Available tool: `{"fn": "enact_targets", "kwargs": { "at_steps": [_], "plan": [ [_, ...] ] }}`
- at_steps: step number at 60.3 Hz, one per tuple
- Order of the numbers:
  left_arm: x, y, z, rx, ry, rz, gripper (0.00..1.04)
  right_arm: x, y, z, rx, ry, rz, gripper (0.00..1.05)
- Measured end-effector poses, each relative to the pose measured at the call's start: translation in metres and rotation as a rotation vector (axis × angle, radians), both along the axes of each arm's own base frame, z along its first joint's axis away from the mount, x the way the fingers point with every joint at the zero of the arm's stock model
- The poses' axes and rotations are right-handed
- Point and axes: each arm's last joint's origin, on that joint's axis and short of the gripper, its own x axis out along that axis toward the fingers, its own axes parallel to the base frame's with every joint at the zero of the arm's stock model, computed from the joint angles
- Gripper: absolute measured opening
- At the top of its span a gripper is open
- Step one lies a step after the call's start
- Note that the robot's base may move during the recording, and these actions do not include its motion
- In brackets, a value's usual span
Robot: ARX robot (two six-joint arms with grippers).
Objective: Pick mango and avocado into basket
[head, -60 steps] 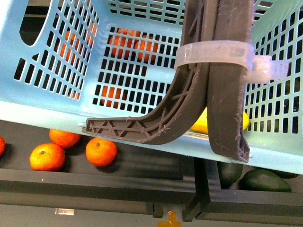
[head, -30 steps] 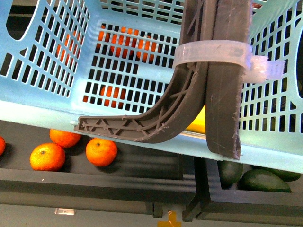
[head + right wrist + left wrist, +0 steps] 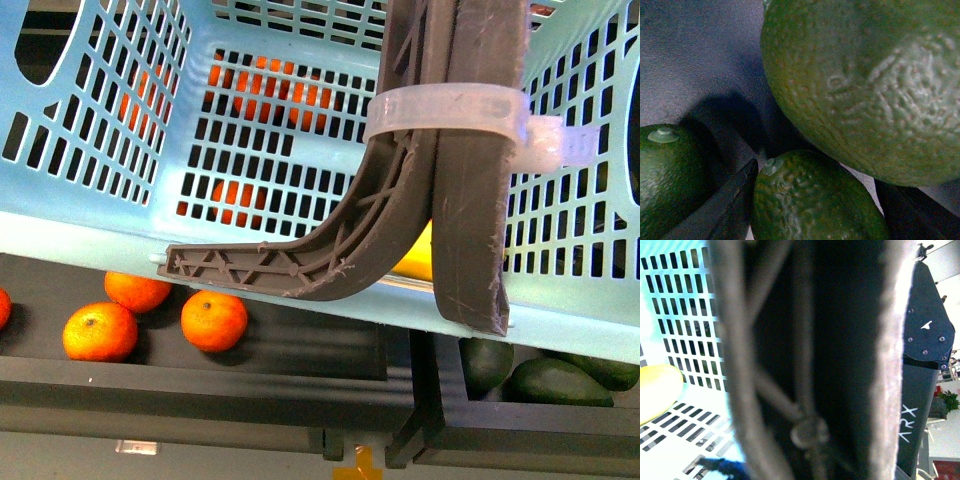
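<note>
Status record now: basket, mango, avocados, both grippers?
basket: close to front camera, over tray and bin; handles zip-tied together
mango: inside basket, partly behind handles
avocados: in bin below basket; none seen in basket
right fingers: flank one avocado; grip unclear
left fingers: not visible; handles fill that view
oranges: on tray, left of bin

Oranges are carried on a dark tray at lower left; avocados are held in a neighbouring tray at lower right.
</note>
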Motion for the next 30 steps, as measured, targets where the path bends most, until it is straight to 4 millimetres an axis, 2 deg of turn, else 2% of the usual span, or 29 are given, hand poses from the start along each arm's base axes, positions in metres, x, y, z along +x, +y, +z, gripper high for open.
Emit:
{"fn": "enact_targets", "kwargs": {
  "at_steps": [10,20,28,30],
  "plan": [
    [0.0,0.0,0.0,0.0,0.0,-0.001,0.11,-0.004,-0.003,0.001,-0.021,0.0,-0.034,0.53],
    [0.0,0.0,0.0,0.0,0.001,-0.001,0.11,-0.006,-0.01,0.011,-0.013,-0.016,-0.089,0.51],
    [0.0,0.0,0.0,-0.001,0.0,-0.001,0.11,-0.004,-0.019,0.038,0.031,-0.082,-0.163,0.5],
    [0.0,0.0,0.0,-0.001,0.001,-0.001,0.11,-0.001,-0.023,0.051,0.045,-0.122,-0.191,0.5]
  ]
}}
